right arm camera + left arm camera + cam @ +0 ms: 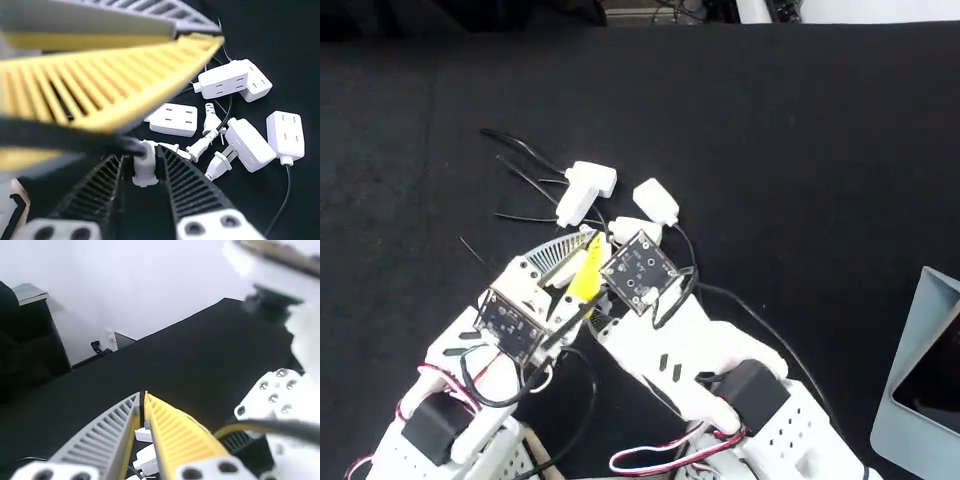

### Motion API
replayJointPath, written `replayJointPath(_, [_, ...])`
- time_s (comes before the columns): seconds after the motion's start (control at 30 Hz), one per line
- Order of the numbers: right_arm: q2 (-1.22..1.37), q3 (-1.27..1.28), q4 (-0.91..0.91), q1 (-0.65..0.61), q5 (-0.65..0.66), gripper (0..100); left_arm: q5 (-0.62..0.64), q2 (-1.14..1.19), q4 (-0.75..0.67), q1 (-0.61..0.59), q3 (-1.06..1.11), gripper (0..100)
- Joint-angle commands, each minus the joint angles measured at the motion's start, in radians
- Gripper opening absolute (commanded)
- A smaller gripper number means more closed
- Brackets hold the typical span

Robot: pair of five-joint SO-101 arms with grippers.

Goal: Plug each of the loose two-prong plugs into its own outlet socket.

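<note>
The left end effector (588,245) and right end effector (143,159) crowd together just before the clustered white outlets (585,185) and loose plugs (220,165), black cords (525,218) trailing leftward, while the counter (800,130) beyond lies open up to a grey box (912,372) at its right edge.

We see the table (820,150) covered in black matt cloth with a faint nap. The outlet sockets (173,120) are smooth white plastic with a soft gloss, and so is the plug (144,172) in the right gripper (142,156), whose ribbed fingers (190,190) are matt black plastic. The left gripper (141,396) has ribbed matt plastic fingers (180,435), yellow and grey. On the loose plugs (219,166) the prongs (228,149) look like pale metal.
</note>
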Motion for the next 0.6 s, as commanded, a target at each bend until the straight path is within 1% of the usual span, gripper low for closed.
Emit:
replayJointPath(0.0, [-0.004,-0.015,-0.021,0.104,-0.048,1.2,-0.011,-0.002,0.002,-0.074,-0.038,3])
replayJointPath(0.07, [-0.004,-0.015,-0.021,0.186,-0.052,1.2,-0.003,0.006,0.009,-0.182,-0.058,3])
replayJointPath(0.13, [-0.002,-0.015,-0.023,0.262,-0.071,1.3,-0.003,0.008,0.066,-0.291,-0.077,3])
replayJointPath(0.23, [-0.002,-0.008,-0.031,0.345,-0.078,1.3,-0.002,0.009,0.17,-0.398,-0.101,3])
replayJointPath(0.3, [-0.002,0.002,-0.06,0.387,-0.08,1.3,0.029,0.009,0.215,-0.456,-0.116,3])
replayJointPath(0.37, [0.001,0.024,-0.107,0.405,-0.104,1.3,0.052,0.021,0.245,-0.499,-0.14,3])
replayJointPath(0.43, [0.033,0.033,-0.14,0.407,-0.127,1.4,0.054,0.072,0.27,-0.516,-0.18,3])
replayJointPath(0.57, [0.183,0.007,-0.175,0.413,-0.152,1.4,0.054,0.293,0.307,-0.516,-0.294,3])
